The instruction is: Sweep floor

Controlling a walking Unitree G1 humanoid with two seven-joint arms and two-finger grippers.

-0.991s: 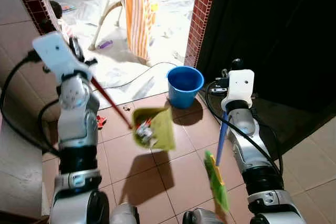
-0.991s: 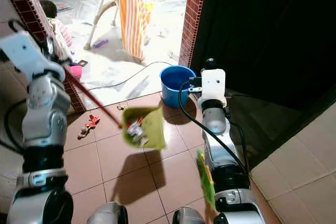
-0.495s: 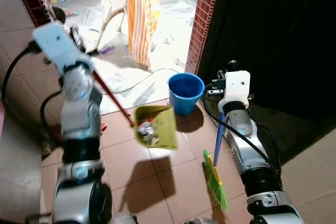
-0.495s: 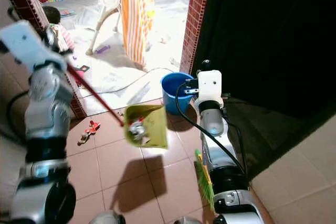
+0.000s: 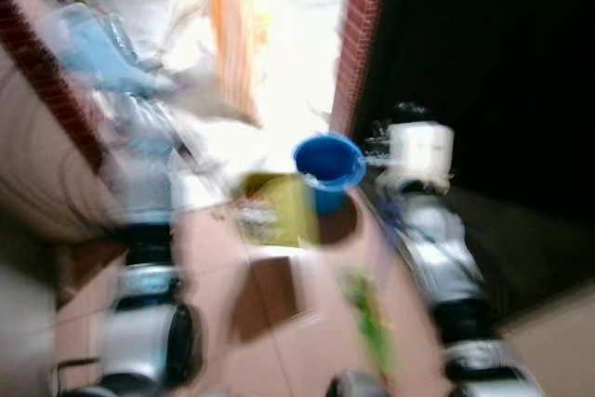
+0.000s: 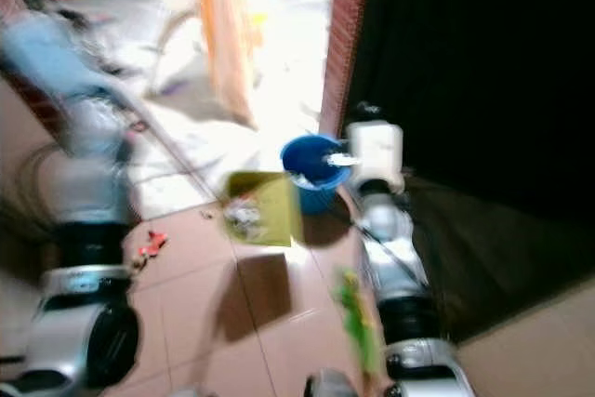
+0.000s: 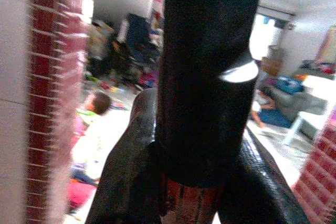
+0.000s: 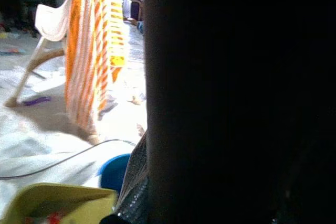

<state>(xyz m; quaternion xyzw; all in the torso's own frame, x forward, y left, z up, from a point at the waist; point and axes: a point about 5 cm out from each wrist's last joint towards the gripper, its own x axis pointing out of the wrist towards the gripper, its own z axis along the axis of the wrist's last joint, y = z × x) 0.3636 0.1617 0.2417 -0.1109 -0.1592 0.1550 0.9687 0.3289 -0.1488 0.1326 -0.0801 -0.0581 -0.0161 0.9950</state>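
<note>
Heavy blur across both head views, but the layout reads. The left gripper (image 7: 197,182) is up high at the left, its two black fingers (image 7: 123,182) pinched on the red handle (image 7: 185,205) of the dustpan, with a thick black grip sleeve (image 7: 207,72) standing right above the pinch. From there the handle slants down and away to the yellow-green dustpan (image 6: 262,208), which hangs in the air over the brown tile floor (image 6: 270,323) with a pile of litter in it, its shadow on the tiles beneath. Just beyond the pan, almost touching its far edge, sits the blue bucket (image 6: 311,172). The right gripper (image 5: 386,216) is up high on the right, just beside that bucket; the wrist camera there is blocked by a dark shape (image 8: 226,98), so whether its jaws are spread or clamped cannot be told. Below that gripper the green broom head (image 6: 355,323) points down toward the tiles. Small red scraps (image 6: 151,243) lie on the floor under the left arm. Past the jaws, a brick pillar (image 6: 342,34) edges a dark doorway, and an orange-striped cloth (image 8: 97,51) drapes over a white plastic chair (image 8: 44,35). A cable (image 8: 63,156) crosses the pale floor. A person sits far back in the room.
</note>
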